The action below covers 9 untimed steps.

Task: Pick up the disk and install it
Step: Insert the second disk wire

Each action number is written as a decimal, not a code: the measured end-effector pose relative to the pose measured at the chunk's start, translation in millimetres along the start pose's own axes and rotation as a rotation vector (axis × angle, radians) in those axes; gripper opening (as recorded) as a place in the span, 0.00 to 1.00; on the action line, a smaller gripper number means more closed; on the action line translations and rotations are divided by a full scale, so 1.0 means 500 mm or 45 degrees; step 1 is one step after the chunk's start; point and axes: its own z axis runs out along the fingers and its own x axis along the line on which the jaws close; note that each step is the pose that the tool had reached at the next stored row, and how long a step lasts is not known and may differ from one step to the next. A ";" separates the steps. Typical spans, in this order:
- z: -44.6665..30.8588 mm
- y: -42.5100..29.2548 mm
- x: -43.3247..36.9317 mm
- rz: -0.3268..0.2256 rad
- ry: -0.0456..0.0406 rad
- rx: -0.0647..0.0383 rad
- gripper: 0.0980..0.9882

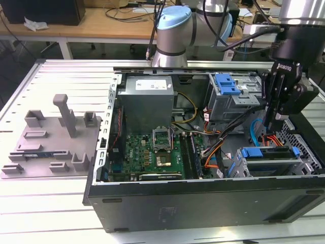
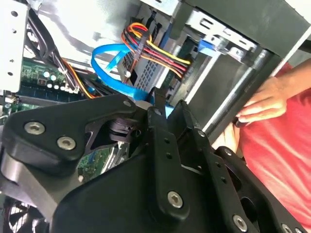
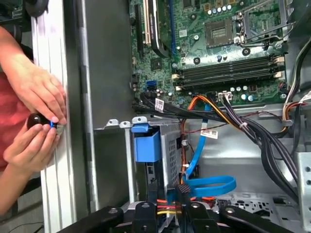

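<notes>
1. One grey fixture tray [image 1: 48, 137] lies on the surface [image 1: 30, 213] at the exterior view's left, well apart from the work and no hazard.
2. Next comes the open computer case [image 1: 203, 198], with the motherboard [image 1: 152, 155] exposed.
3. Toward the exterior view's right, the disk [image 1: 269, 153] sits in the lower drive cage [image 1: 304, 160], its blue carrier facing up. If it lies skewed there, I judge that pressing on it could jam it.
4. Just above it hangs the claw [image 1: 272, 129], narrow, with nothing between its tips. A looped blue data cable [image 3: 209, 184] and a power lead bundle [image 2: 155, 48] run close by and could snag.
5. In the first wrist view, a person's hands hold a small object at the table's edge beside the case, so a swing of the arm might strike them.
</notes>
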 end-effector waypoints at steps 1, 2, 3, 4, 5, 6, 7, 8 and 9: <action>-0.008 0.000 0.003 0.000 -0.001 0.001 0.22; -0.009 0.000 0.005 0.001 -0.004 0.001 0.22; -0.008 0.000 0.006 0.001 -0.015 0.002 0.22; -0.007 0.000 0.009 0.002 -0.057 0.005 0.22; -0.006 0.000 0.010 0.002 -0.081 0.007 0.22; -0.005 -0.001 0.013 0.003 -0.111 0.008 0.22; -0.003 -0.001 0.018 0.002 -0.130 0.008 0.22; -0.001 -0.002 0.022 0.002 -0.135 0.007 0.22; 0.002 -0.002 0.030 0.002 -0.142 0.007 0.22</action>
